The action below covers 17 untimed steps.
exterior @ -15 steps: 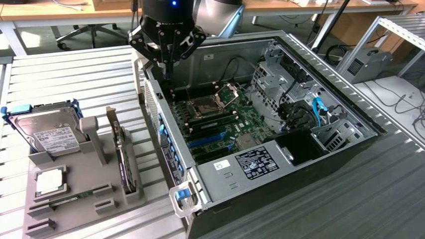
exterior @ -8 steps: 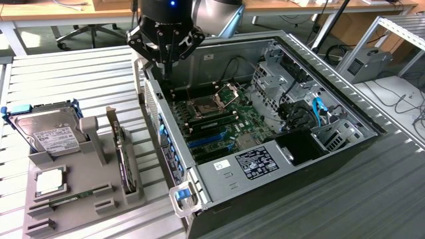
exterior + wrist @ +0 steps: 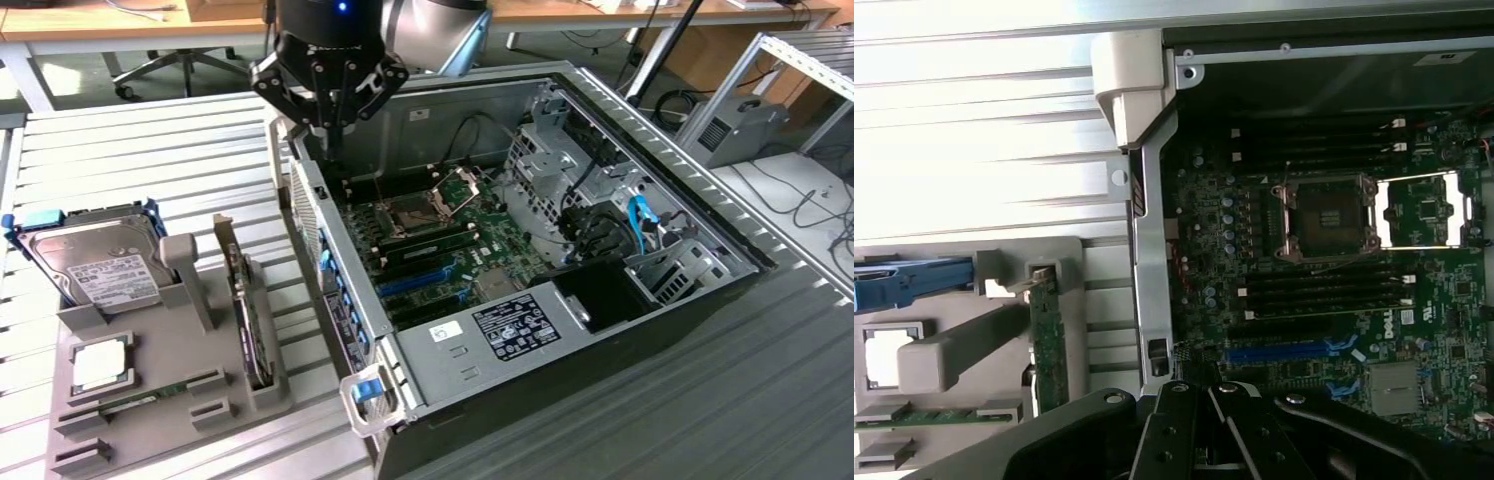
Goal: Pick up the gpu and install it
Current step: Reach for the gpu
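Starting at the exterior view's left, you have a silver hard drive in a blue frame (image 3: 96,262) leaning at the far corner of a grey moulded parts holder (image 3: 167,385) on the slatted metal table (image 3: 147,150). Near it in the holder lies a small square silver processor chip (image 3: 99,364).

At the holder's right side, the gpu (image 3: 250,325), a thin dark circuit card, stands on its long edge in a slot. Its long axis runs near to far, its silver end bracket is at the far end, and its flat faces are turned left and right. In the wrist view its green edge (image 3: 1047,345) stands just beside the case wall.

Right of that, your black gripper (image 3: 327,148) (image 3: 1199,392) hangs over the far left wall of the open grey computer case (image 3: 304,215), well apart from the card. Its fingers are drawn together and hold nothing.

Inside the case lies the green motherboard (image 3: 501,240) (image 3: 1254,250) with its blue expansion slots (image 3: 414,282) unfilled.
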### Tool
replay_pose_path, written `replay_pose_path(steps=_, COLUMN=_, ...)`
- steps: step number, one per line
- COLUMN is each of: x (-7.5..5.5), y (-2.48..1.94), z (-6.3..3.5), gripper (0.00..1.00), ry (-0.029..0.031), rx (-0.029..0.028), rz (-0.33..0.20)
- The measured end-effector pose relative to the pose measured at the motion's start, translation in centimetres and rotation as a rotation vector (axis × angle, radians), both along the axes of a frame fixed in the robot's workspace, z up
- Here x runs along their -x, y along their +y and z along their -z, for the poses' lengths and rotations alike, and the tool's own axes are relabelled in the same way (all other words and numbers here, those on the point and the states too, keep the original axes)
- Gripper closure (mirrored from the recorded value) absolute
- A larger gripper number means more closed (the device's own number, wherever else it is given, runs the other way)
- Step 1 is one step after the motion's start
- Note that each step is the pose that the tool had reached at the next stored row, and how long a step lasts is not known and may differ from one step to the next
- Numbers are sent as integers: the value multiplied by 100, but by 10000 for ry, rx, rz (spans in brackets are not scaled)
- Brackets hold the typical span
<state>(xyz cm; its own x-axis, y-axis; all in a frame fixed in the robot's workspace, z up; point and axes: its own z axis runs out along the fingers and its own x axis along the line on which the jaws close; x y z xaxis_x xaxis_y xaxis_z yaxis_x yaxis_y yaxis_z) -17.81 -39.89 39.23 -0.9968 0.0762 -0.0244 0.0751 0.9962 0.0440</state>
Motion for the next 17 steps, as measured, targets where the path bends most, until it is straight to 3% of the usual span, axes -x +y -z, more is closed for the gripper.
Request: replay_pose_path(steps=17, x=65, y=0, z=2, gripper=89, ry=0, rx=-1, rz=0)
